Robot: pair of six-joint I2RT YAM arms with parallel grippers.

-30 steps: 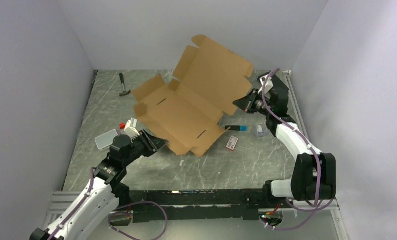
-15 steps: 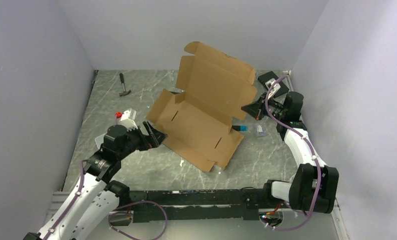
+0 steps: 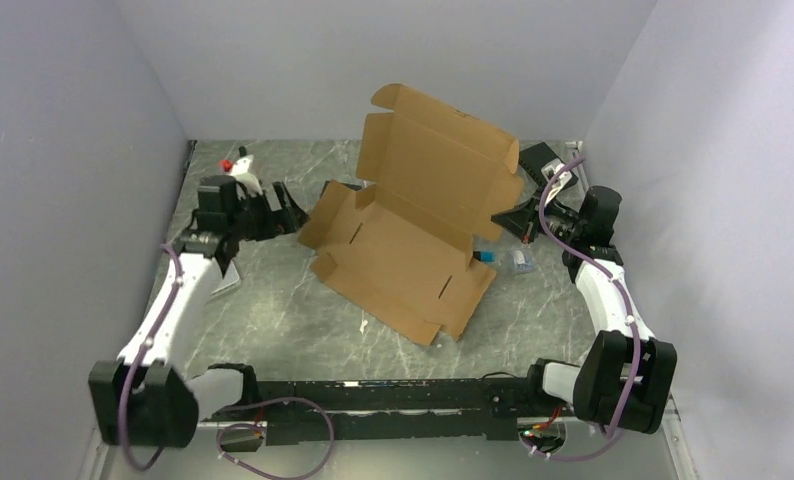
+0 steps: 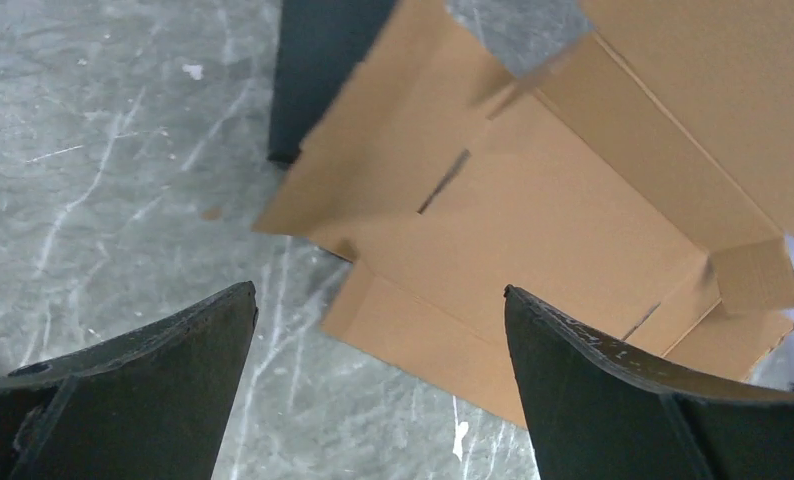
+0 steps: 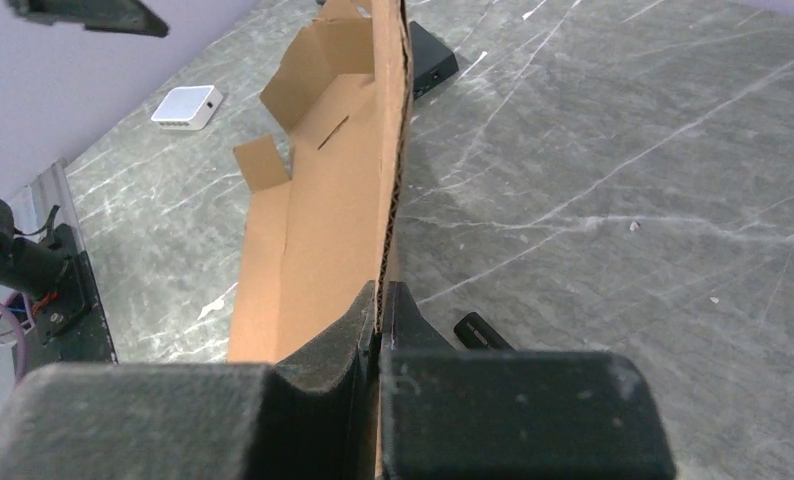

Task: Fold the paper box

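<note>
The paper box (image 3: 403, 255) lies unfolded, lid upright, running diagonally across the desk (image 3: 273, 320). The right tool (image 3: 506, 217) grips its lid edge; the left tool (image 3: 289, 206) is released.

Paper box (image 3: 403, 250) on the table (image 3: 273, 310); left gripper (image 3: 293, 210) just left of it, apart; right gripper (image 3: 503, 218) at its right edge

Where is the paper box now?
Top view: the paper box lies centre-frame, rear panel raised and pinched at its right edge by the right gripper, with the open left gripper just off its left corner.
</note>
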